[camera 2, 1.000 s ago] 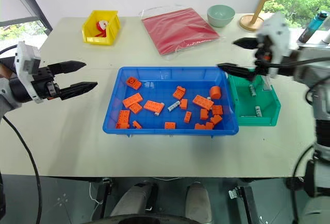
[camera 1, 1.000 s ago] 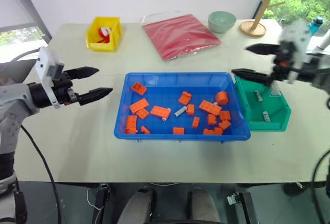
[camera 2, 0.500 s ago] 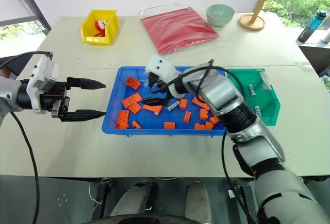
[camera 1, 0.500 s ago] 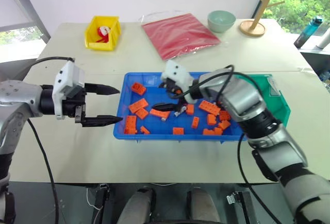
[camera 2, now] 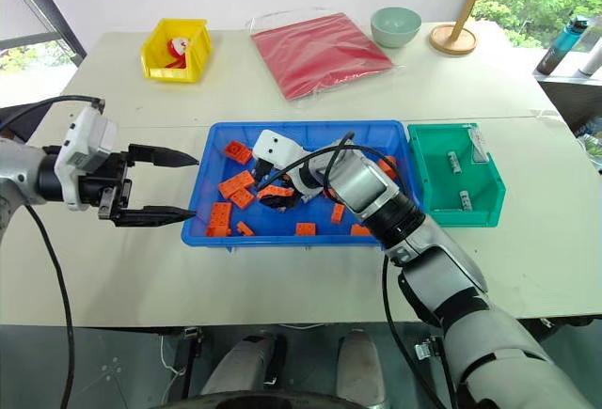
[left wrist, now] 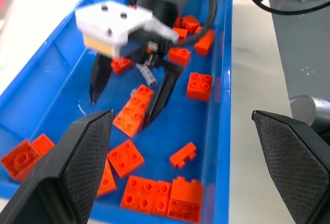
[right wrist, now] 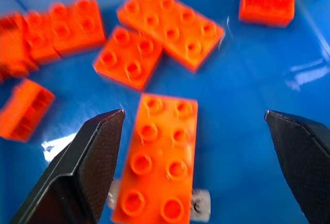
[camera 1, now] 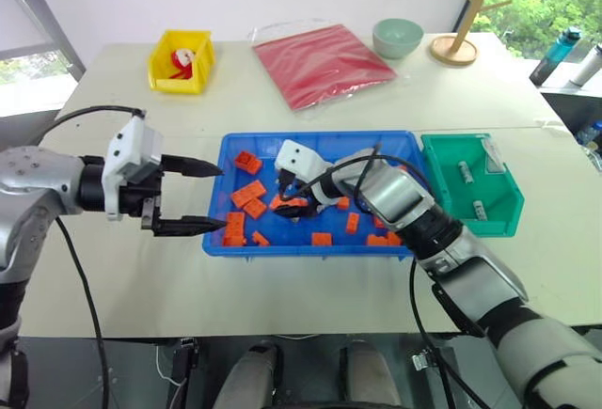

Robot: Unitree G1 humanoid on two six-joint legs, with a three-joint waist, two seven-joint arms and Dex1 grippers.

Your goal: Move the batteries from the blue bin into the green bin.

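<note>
1. Reaching into the blue bin (camera 1: 395, 143), your right gripper (left wrist: 131, 96) had its two fingers spread wide and held nothing; they straddled a long orange brick (right wrist: 157, 157) on the bin floor.
2. You had one battery (left wrist: 146, 74) lying flat just under the gripper's body, between the fingers; seen from the left wrist, its long axis ran slantwise across the bin, neither end raised.
3. You had two more batteries (camera 1: 466, 173) lying flat in the green bin (camera 1: 442, 188), which sat touching the blue bin's right end; each pointed roughly from the bin's front to its back.
4. Your left gripper (camera 1: 199, 196) hovered just outside the blue bin's left wall, fingers apart and empty, pointing toward the bin.
</note>
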